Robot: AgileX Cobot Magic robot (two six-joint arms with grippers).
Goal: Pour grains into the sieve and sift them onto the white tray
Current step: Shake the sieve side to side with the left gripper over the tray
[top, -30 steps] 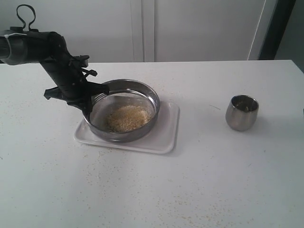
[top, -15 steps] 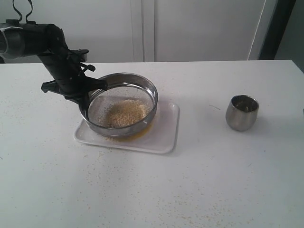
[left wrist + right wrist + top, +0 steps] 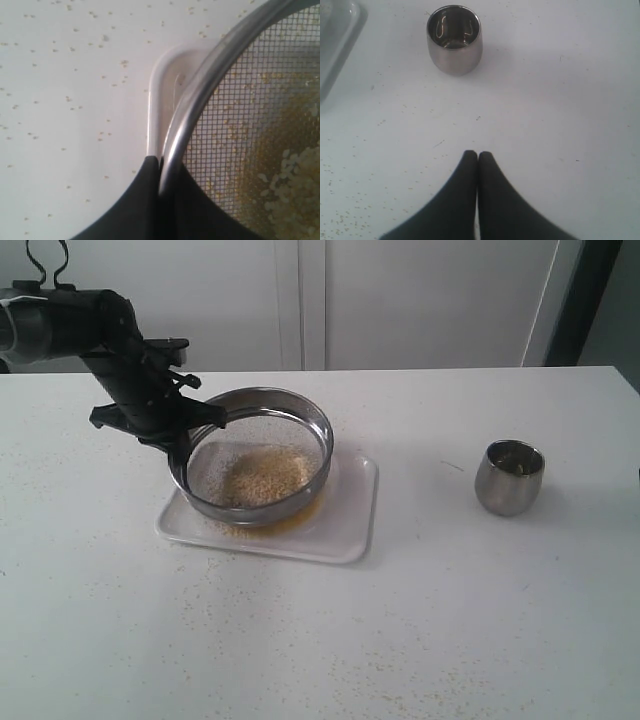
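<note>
Seemingly aloft, sieve (image 3: 324,445) clamped in left gripper (image 3: 160,169)

No readable text or labels anywhere

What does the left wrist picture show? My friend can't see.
The left end effector grips the sieve by its steel rim. Pale grains lie on its mesh, a white tray shows beneath, and specks dot the table.
</note>
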